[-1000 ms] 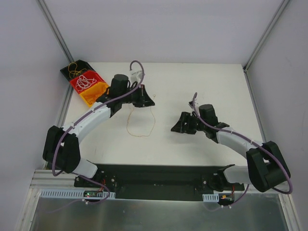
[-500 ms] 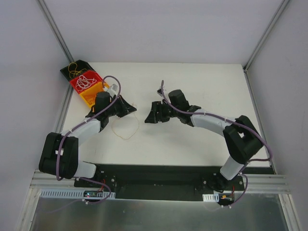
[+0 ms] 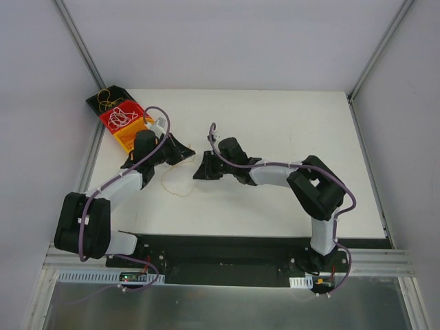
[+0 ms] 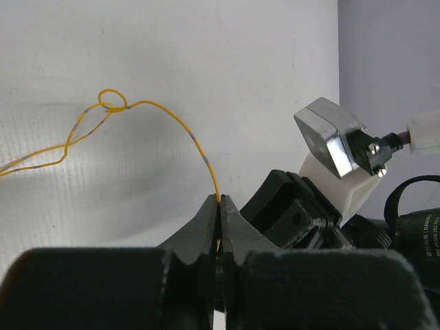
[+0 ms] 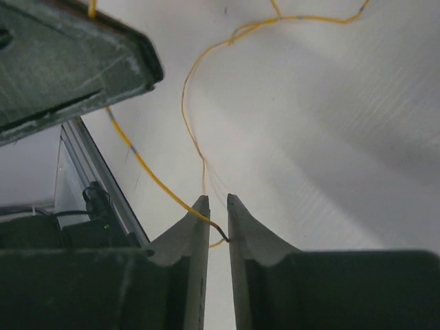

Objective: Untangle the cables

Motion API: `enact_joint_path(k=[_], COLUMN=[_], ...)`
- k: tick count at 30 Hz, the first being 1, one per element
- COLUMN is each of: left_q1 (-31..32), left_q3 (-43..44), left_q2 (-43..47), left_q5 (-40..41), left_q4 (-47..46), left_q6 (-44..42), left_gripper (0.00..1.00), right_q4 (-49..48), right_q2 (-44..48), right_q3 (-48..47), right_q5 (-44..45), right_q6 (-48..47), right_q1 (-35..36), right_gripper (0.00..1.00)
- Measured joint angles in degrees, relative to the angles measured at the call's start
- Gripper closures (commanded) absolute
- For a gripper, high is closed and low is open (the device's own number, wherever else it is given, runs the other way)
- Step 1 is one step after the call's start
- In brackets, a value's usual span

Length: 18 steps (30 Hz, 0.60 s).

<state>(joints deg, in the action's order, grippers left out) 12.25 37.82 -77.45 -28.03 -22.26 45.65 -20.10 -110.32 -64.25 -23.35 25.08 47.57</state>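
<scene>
Table [image 3: 289, 130] matt white, faintly ribbed. Yellow cable [image 4: 194, 139] smooth. Left gripper [image 4: 220, 201] matt black plastic. Red bin [image 3: 140, 110] glossy plastic. Square block [image 4: 328, 137] polished metal.

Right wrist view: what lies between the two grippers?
The yellow cable, pinched in the left gripper, runs over bare white table into the narrow gap of the right gripper. The right wrist view shows this stretch.

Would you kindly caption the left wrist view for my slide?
Left gripper pinches a yellow cable that loops over the white table.
</scene>
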Motion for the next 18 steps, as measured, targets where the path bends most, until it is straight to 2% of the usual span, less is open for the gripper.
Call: enact_joint_path(k=[1, 6, 12, 18], left_q1=[0.00, 0.26, 0.94, 0.90], left_q3=[0.00, 0.02, 1.33, 1.44], left_q2=[0.24, 1.51, 1.18, -0.55], left_q5=[0.02, 0.09, 1.11, 7.32], left_q4=[0.04, 3.93, 12.46, 17.25], left_q6=[0.00, -1.03, -6.34, -10.64], left_gripper=[1.00, 1.00, 1.00, 1.00], right_q4=[-0.98, -2.40, 15.72, 30.05], right_q2=[0.00, 4.17, 14.08, 15.78], right_q3=[0.31, 5.25, 4.87, 4.13], right_q5=[0.90, 7.63, 19.54, 27.17], right_q6=[0.66, 1.38, -4.07, -7.54], right_q1=[0.00, -2.16, -2.84, -4.22], right_gripper=[1.00, 1.00, 1.00, 1.00])
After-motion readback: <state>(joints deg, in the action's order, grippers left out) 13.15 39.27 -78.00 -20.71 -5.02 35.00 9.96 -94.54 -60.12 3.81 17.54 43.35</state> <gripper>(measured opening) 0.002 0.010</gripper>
